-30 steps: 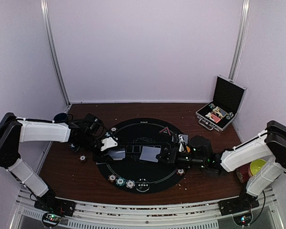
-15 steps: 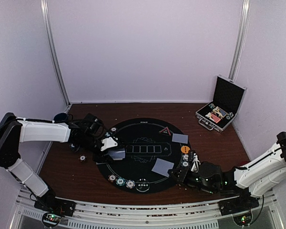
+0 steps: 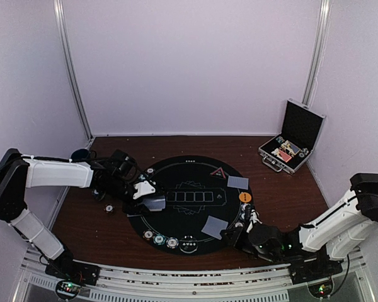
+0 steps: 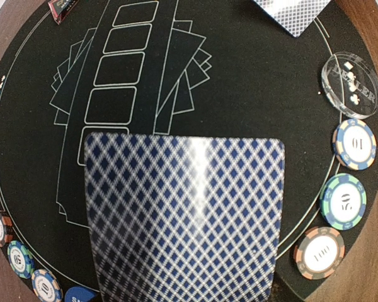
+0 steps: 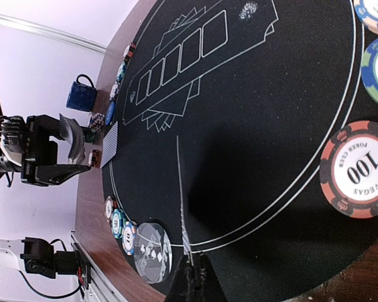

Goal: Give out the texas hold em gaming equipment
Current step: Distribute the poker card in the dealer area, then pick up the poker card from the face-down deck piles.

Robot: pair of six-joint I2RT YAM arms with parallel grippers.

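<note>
My left gripper (image 3: 147, 197) hovers over the left side of the black mat (image 3: 195, 167), shut on a stack of blue-checked playing cards (image 4: 186, 214); the cards hide its fingers in the left wrist view. My right gripper (image 5: 196, 272) is low at the mat's near right, shut on a single card (image 3: 215, 225) seen edge-on (image 5: 183, 207). Another card (image 3: 237, 182) lies face down at the right. An orange disc (image 3: 245, 197) and a red triangle marker (image 3: 218, 172) rest on the mat. Poker chips (image 3: 159, 239) line the near rim, with more beside my right gripper (image 5: 358, 170).
A clear dealer puck (image 4: 351, 93) sits at the mat's near edge. The open silver-edged black case (image 3: 291, 146) stands at the back right. A blue mug (image 3: 80, 154) is behind my left arm. A loose chip (image 3: 109, 209) lies on the wood off the mat's left.
My right arm has drawn back from the mat's centre to its near right edge, carrying the single card. The left arm and its cards have not moved.
</note>
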